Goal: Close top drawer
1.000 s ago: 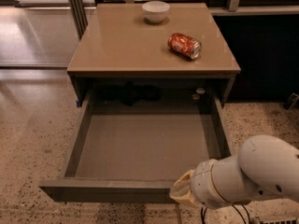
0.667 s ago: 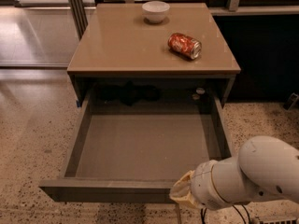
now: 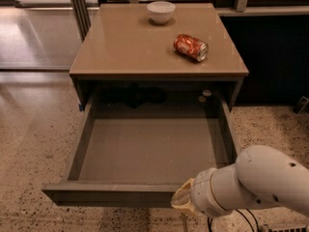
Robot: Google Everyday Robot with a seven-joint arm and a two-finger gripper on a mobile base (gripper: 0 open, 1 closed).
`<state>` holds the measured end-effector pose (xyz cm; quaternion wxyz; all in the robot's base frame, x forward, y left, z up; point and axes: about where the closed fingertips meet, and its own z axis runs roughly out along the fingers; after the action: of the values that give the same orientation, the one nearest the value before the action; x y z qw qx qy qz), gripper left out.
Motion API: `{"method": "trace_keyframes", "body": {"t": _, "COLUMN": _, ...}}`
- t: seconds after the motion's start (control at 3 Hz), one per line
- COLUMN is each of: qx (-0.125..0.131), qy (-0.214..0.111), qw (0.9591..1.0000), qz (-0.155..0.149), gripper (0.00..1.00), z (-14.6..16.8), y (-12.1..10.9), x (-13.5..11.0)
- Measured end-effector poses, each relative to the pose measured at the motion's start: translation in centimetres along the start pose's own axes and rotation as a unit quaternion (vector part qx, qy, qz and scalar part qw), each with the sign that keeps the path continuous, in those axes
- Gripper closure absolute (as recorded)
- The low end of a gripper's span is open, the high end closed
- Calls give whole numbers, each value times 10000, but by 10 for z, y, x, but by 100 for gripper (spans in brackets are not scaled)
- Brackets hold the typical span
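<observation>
The top drawer (image 3: 149, 151) stands pulled far out of the cabinet (image 3: 154, 74), its grey inside holding a few small things at the back and its front panel nearest the camera. The gripper (image 3: 181, 204) sits against that front panel, right of the middle, at the lower edge of the view; how far it is parted cannot be told. Behind it the white arm (image 3: 263, 182) runs off to the lower right. On the tan top (image 3: 120, 47) a white bowl (image 3: 161, 11) stands near the back edge, and a red can (image 3: 191, 47) lies on its side to the right, well apart from the bowl. Speckled floor (image 3: 34, 153) lies around the cabinet
</observation>
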<state>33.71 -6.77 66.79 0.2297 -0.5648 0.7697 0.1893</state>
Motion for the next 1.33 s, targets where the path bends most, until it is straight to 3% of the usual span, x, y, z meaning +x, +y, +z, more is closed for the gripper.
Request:
{"method": "trace_keyframes", "body": {"t": 0.33, "qx": 233, "qy": 83, "qw": 9997, "qz": 94, "gripper": 100, "z": 3, "y": -16, "x": 7}}
{"method": "trace_keyframes", "body": {"t": 1.0, "qx": 245, "qy": -29, "qw": 9996, "qz": 168, "gripper": 100, "z": 8, "y": -23, "x": 2}}
{"method": "trace_keyframes", "body": {"t": 1.33, "qx": 356, "qy": -248, "qw": 9989, "qz": 154, "gripper": 100, "z": 33, "y": -59, "x": -10}}
